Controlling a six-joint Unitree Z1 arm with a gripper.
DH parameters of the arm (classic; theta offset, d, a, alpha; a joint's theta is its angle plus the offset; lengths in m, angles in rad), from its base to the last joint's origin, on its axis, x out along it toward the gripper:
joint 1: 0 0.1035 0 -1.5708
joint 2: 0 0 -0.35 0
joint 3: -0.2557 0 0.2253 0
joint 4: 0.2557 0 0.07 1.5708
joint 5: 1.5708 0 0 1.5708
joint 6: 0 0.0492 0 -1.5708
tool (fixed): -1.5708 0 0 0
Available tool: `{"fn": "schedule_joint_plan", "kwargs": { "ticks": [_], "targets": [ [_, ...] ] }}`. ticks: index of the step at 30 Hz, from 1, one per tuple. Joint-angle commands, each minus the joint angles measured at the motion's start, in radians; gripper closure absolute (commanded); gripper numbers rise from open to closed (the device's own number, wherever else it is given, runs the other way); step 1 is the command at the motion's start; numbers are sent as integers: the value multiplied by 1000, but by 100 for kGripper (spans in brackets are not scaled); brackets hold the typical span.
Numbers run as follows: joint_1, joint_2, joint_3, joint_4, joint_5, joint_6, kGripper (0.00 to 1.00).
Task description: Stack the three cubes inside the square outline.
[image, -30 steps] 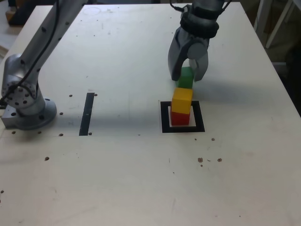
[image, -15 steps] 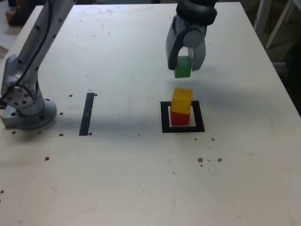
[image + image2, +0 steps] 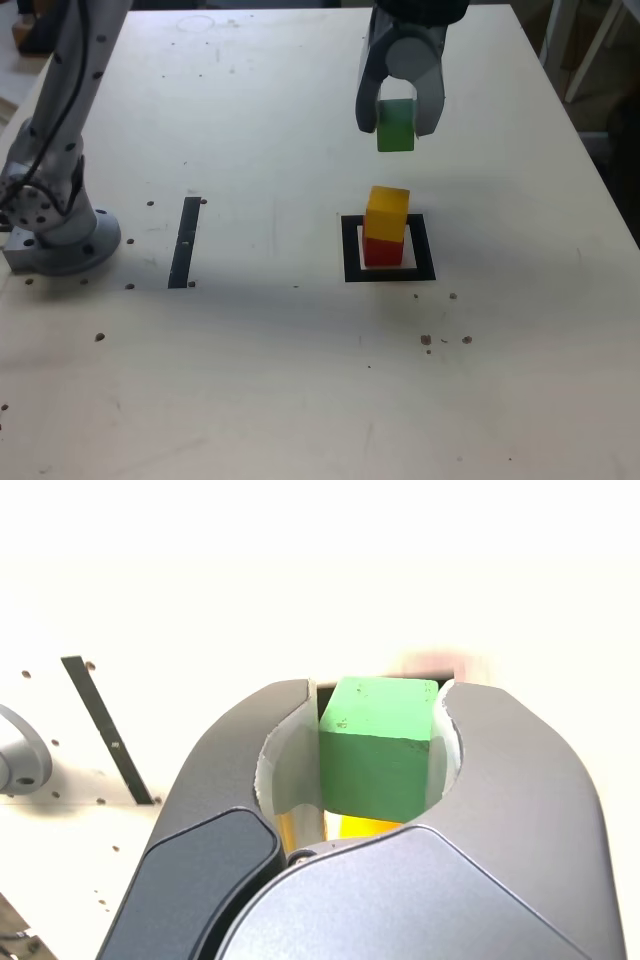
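The pale table [image 3: 300, 380] spreads under me, with my arm's base [image 3: 60, 235] at the exterior view's left and a strip of black tape [image 3: 185, 241] beside it. My claw [image 3: 397, 128] hangs in the air above the table, clamped on the green cube [image 3: 396, 125], both jaws pressed to its sides. Below it, nearer the camera, the square outline [image 3: 389, 271] frames the red cube [image 3: 381, 251], and the yellow cube [image 3: 386, 212] sits on top of that.
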Motion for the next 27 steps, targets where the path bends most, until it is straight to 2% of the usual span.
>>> {"fn": "schedule_joint_plan", "kwargs": {
  "ticks": [1,15,27],
  "targets": [
    [-22,-21,7,20,-6,0,68],
    [-153,-45,63,22,-43,-48,68],
    [-185,-28,76,16,-45,-75,68]
  ]
}}
